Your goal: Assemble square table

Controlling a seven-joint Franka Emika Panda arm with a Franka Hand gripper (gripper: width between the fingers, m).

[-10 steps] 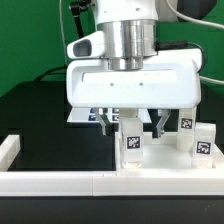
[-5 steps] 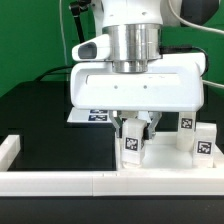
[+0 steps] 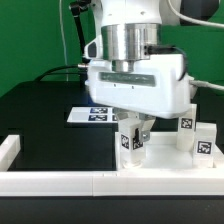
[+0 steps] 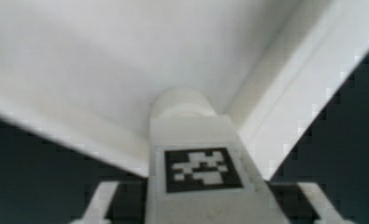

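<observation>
The tool [image 3: 134, 133] grips a small white tagged leg [image 3: 130, 143] by its upper sides, just above the white wall [image 3: 100, 182]; the leg looks light, rigid, smooth plastic, likely slippery.

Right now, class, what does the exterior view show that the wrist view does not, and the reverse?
Only the exterior view shows the marker board, two more tagged legs at its right and the arm's body. Only the wrist view shows the tabletop's raised rim close up, just beyond the leg's rounded end. Both show the tagged leg between the fingers of the pincer.
</observation>
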